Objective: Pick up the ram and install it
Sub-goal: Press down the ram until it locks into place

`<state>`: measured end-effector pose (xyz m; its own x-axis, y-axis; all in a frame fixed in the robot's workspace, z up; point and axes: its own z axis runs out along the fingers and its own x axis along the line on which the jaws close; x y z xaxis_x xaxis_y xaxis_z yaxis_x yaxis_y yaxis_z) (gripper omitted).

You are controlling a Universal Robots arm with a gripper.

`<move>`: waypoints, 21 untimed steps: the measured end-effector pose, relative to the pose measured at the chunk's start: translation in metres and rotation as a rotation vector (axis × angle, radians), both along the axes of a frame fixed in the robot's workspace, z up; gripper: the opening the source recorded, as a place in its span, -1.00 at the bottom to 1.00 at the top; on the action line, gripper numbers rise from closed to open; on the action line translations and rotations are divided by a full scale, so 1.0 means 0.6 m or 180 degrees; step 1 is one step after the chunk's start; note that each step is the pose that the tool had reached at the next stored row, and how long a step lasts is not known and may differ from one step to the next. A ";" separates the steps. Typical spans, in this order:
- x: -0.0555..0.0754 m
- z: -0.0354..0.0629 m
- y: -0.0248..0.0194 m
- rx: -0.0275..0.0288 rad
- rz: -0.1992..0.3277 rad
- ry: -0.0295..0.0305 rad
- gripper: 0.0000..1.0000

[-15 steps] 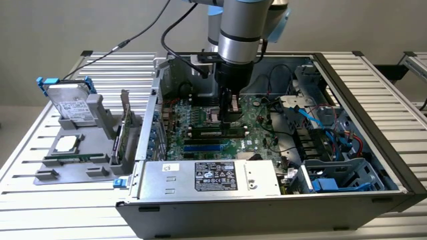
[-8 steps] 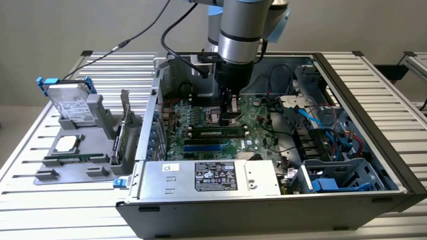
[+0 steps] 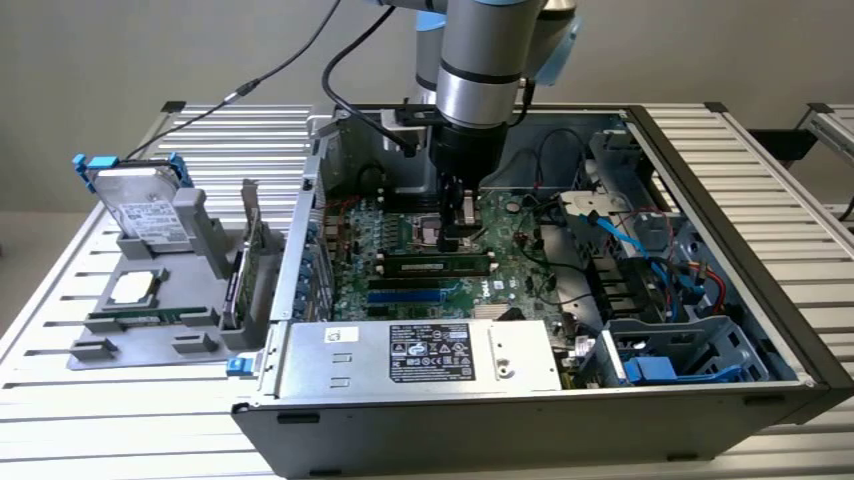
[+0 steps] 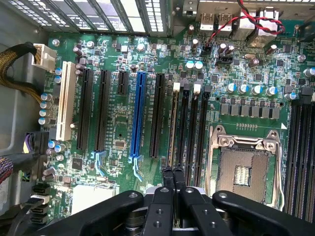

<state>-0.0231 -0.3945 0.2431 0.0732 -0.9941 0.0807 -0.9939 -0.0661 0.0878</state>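
We see the black gripper (image 3: 461,236) (image 4: 173,173) reaching down into the open dark grey computer case (image 3: 534,425), which lies on the ribbed metal worktop (image 3: 120,425). The long, narrow green ram stick with black chips (image 3: 430,265) (image 4: 173,123) stands in a black memory slot of the green motherboard (image 4: 118,132), beside the silver processor socket (image 4: 246,167). Its thin upper edge runs between the fingers (image 4: 167,179), which are clamped on it near one end
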 end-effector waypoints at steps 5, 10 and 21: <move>0.008 0.000 -0.0001 -0.0001 -0.0001 0.0000 -0.80; 0.038 0.000 0.0001 0.0000 0.0000 0.0000 -0.80; 0.040 -0.018 -0.0001 -0.0001 -0.0001 0.0000 -0.80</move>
<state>0.0006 -0.3946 0.2323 0.0729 -0.9941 0.0808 -0.9940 -0.0658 0.0879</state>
